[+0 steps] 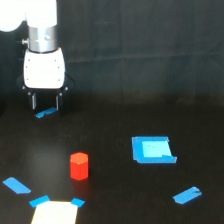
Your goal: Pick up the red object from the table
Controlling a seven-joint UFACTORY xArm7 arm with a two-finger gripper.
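The red object (79, 166) is a small bright red-orange block standing upright on the black table (115, 165), in the lower left part of the exterior view. My gripper (45, 102) hangs from the white arm at the upper left, well behind the block and a little to its left. Its two dark fingers (34, 101) point down, stand apart and hold nothing. The gripper is open, just above a small blue tape piece (46, 113).
A blue-edged pale square patch (153, 149) lies right of the block. Blue tape pieces lie at the lower right (187, 195) and lower left (16, 185). A pale rectangular patch (55, 213) with blue corners sits at the bottom edge.
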